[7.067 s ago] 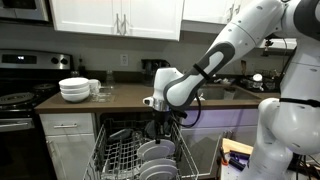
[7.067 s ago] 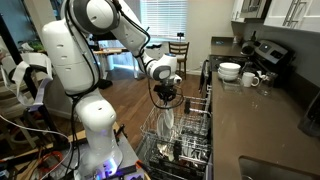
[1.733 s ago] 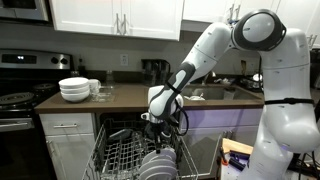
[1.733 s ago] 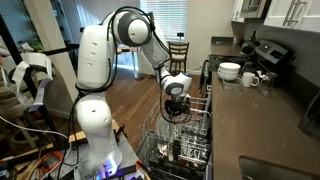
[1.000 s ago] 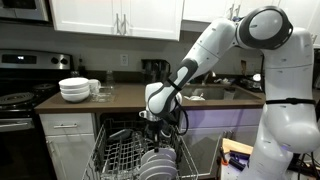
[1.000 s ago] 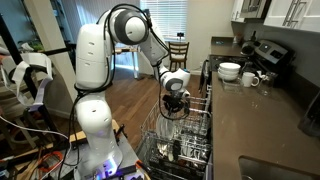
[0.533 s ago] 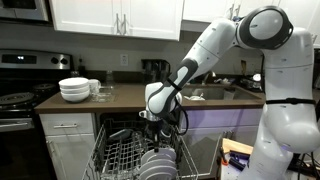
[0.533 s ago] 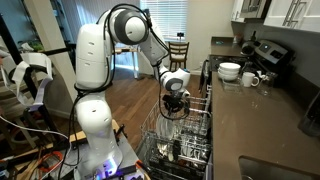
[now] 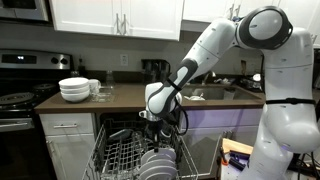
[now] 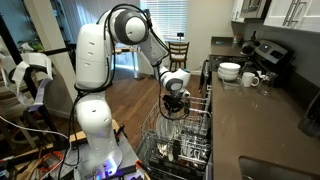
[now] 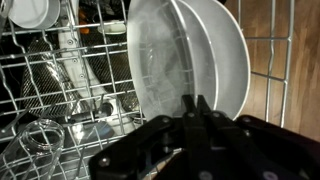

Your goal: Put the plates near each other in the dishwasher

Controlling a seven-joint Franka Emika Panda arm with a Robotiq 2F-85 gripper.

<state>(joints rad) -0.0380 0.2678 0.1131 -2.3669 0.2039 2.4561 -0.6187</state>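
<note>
Three plates stand upright side by side in the dishwasher rack (image 11: 60, 90): a pale-grey plate (image 11: 160, 60) in front and two white plates (image 11: 228, 55) just behind it, nearly touching. My gripper (image 11: 196, 104) hangs over their edges with its black fingers pressed together on one plate's edge. In both exterior views the gripper (image 9: 156, 126) (image 10: 173, 108) points down into the pulled-out rack (image 9: 120, 155) (image 10: 190, 140), right above the plates (image 9: 155, 163).
A glass (image 11: 40, 135) and a white cup (image 11: 35, 12) sit in the rack beside the plates. On the counter are stacked white bowls (image 9: 74, 89) (image 10: 229, 71) and a mug. A stove (image 9: 15, 100) stands beside the dishwasher.
Over the last second nothing has visibly moved. Since the earliest frames the arm has come down and shifted the gripper slightly along the rack.
</note>
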